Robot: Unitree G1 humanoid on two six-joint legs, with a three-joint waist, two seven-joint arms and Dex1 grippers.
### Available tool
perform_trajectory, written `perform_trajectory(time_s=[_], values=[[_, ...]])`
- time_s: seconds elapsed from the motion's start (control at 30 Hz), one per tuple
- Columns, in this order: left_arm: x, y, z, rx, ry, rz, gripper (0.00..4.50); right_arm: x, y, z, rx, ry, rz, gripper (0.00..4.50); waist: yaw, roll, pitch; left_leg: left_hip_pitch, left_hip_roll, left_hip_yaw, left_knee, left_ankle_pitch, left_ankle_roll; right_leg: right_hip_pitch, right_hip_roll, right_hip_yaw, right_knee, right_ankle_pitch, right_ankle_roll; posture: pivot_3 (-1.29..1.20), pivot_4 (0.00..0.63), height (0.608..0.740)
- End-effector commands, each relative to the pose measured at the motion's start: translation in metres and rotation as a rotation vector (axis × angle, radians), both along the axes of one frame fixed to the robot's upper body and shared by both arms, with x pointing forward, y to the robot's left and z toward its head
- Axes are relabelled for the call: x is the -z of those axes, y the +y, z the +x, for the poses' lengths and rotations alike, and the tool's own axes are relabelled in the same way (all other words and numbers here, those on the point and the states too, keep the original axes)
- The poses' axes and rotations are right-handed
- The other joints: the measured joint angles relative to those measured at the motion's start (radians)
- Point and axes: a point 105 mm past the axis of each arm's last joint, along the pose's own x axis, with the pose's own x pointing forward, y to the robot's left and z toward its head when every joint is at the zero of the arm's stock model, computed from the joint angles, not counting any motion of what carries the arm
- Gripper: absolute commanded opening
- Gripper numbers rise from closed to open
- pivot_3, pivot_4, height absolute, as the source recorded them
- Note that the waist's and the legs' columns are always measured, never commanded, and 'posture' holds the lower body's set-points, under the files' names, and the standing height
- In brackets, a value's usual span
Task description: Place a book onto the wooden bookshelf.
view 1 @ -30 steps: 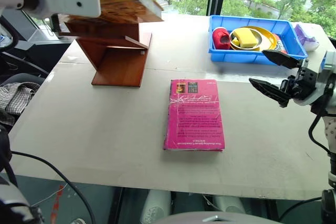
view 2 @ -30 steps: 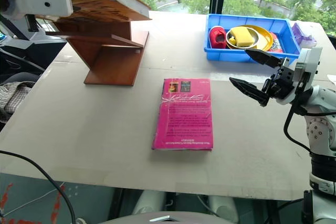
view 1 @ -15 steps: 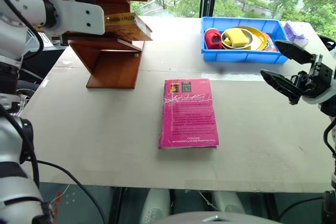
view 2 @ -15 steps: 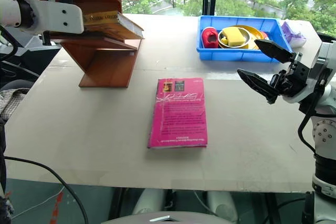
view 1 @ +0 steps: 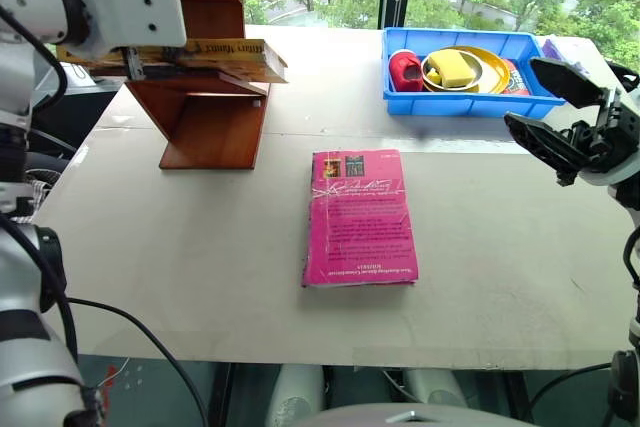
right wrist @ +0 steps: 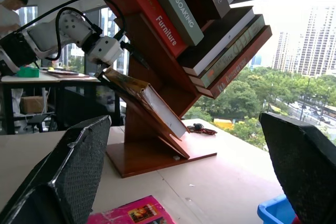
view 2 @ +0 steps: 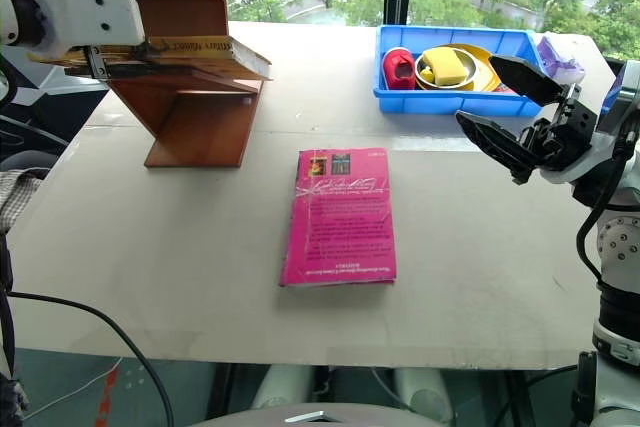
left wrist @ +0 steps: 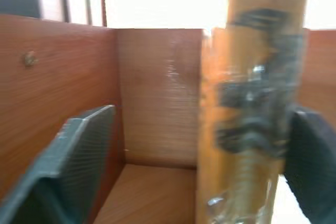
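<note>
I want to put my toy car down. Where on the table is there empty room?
Bare table lies left of the pink book, and right of it, below the blue tray. The tray is crowded.

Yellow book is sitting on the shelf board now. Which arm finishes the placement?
Left. Its gripper is open around the book inside the wooden bookshelf, so it need only back out. The right gripper is open in mid-air beside the blue tray, far from the shelf.

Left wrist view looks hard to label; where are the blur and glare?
Left wrist view: the thick yellow-gold book is smeared, its lettering unreadable, and the window behind is blown out white; the reddish-brown wooden bookshelf stays fairly crisp. Right wrist view: bright sky, spines readable.
</note>
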Motion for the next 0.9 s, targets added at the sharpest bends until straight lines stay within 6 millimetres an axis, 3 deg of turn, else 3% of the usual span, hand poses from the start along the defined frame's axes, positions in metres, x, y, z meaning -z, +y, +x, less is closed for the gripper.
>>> perform_trajectory(time_s=[0.03,0.2,0.33,0.5,0.57,0.67,0.77,0.9], values=[[-0.031,-0.008,-0.033,0.047,-0.050,-0.207,4.47,-0.010,-0.002,-0.005,0.005,-0.036,0.004,4.50,0.000,0.000,0.000,-0.007,0.001,0.000,0.003,0.000,0.000,-0.006,0.000,-0.001,0.002,0.000,0.000,0.00,0.150,0.740],[-0.028,-0.026,-0.063,0.144,0.019,-0.383,4.47,-0.010,-0.003,-0.003,0.000,-0.018,-0.006,4.50,-0.001,0.000,0.000,-0.008,0.001,0.000,0.004,0.000,0.000,-0.007,0.000,-0.001,0.002,0.000,0.000,0.00,0.150,0.740],[-0.032,-0.086,-0.103,0.420,0.266,-0.745,4.47,-0.007,-0.006,-0.002,0.019,0.014,-0.035,4.50,0.015,0.000,0.000,-0.007,0.000,-0.002,0.005,0.000,0.000,-0.005,0.001,-0.002,0.002,0.000,0.000,0.00,0.150,0.740],[-0.009,-0.124,-0.123,0.548,0.487,-0.978,4.47,0.023,-0.025,-0.003,0.132,0.128,-0.157,4.50,0.025,0.000,0.000,-0.004,0.000,-0.005,0.006,0.000,0.000,0.000,0.000,-0.004,0.001,0.000,0.001,0.00,0.150,0.740],[0.018,-0.138,-0.120,0.553,0.520,-1.027,4.47,0.037,-0.038,-0.006,0.193,0.179,-0.210,4.50,0.025,0.001,-0.001,-0.003,-0.001,-0.008,0.007,0.000,0.000,0.002,0.001,-0.007,0.001,0.000,0.000,0.00,0.150,0.740],[0.068,-0.140,-0.104,0.425,0.530,-1.169,4.47,0.057,-0.056,-0.008,0.301,0.239,-0.267,4.50,0.019,0.003,-0.002,-0.001,-0.001,-0.008,0.006,0.000,-0.001,0.004,0.000,-0.004,0.002,0.000,0.000,0.00,0.150,0.740],[0.130,-0.127,-0.106,0.247,0.584,-1.181,4.47,0.076,-0.070,-0.014,0.386,0.280,-0.348,4.50,0.000,0.002,-0.002,-0.001,-0.001,-0.010,0.006,0.001,-0.002,0.003,0.003,0.001,0.002,0.001,-0.001,0.00,0.150,0.740],[0.174,-0.104,-0.112,0.098,0.596,-1.137,4.47,0.091,-0.088,-0.025,0.477,0.325,-0.419,4.50,0.004,0.002,-0.002,0.001,-0.001,-0.011,0.004,0.000,-0.001,0.003,0.002,0.002,0.002,0.000,-0.001,0.00,0.150,0.740]])
